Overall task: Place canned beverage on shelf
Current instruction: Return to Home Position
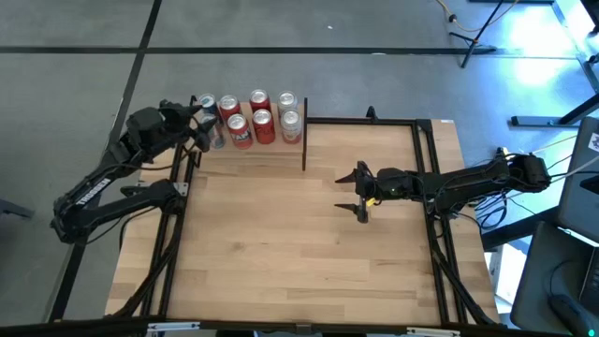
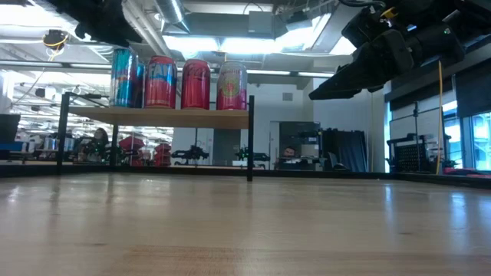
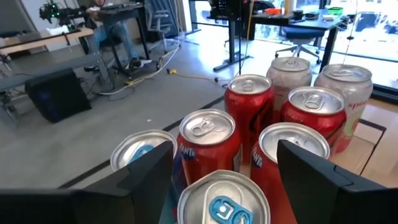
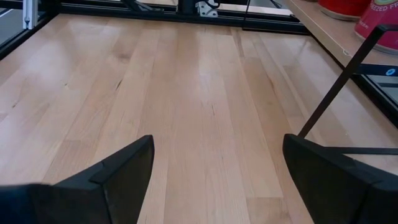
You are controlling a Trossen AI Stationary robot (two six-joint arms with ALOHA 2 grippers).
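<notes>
The shelf [image 2: 169,117] stands at the table's far left and holds several cans, red, pale pink and blue-silver. The nearest-left can [image 3: 224,199] has a silver top with a blue tab and stands upright on the shelf board; it also shows in the low view [image 2: 123,77]. My left gripper [image 3: 224,168] is open over this can, one finger on each side with a narrow gap; in the high view it is at the shelf's left end [image 1: 211,131]. My right gripper [image 1: 342,194] is open and empty, raised over the middle of the table.
The other cans [image 3: 249,99] stand close together in two rows right behind the silver-topped can. A black shelf post [image 1: 304,145] stands at the shelf's right end. The wooden tabletop [image 4: 186,93] lies bare below my right gripper. Black frame rails [image 1: 440,243] run along the table's sides.
</notes>
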